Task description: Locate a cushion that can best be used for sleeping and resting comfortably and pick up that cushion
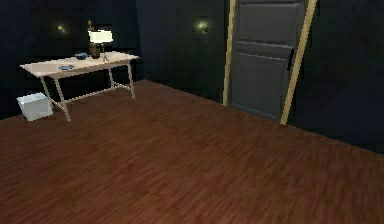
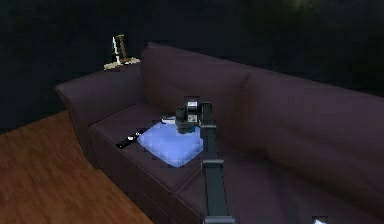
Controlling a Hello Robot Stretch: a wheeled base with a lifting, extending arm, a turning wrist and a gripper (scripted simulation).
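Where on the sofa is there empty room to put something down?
The sofa seat is bare at the arm side view's right, past the arm, and a little by the armrest. Crowded: cushion, small dark thing and pincer together.

So the thing here is a pale blue-lavender, squarish soft cushion point(image 2: 168, 148), kinda puffy, with rounded corners and a plain smooth cover. It's lying flat on the seat of a dark purple fabric sofa point(image 2: 290, 115), about midway between the seat's front edge and the backrest. It's turned a bit, one corner aimed at the front edge, so it reads like a diamond. A small dark flat object point(image 2: 124, 141) lies just beside its left corner. Its far corner is hidden behind the robot's dark gripper point(image 2: 183, 122); can't tell if they touch.
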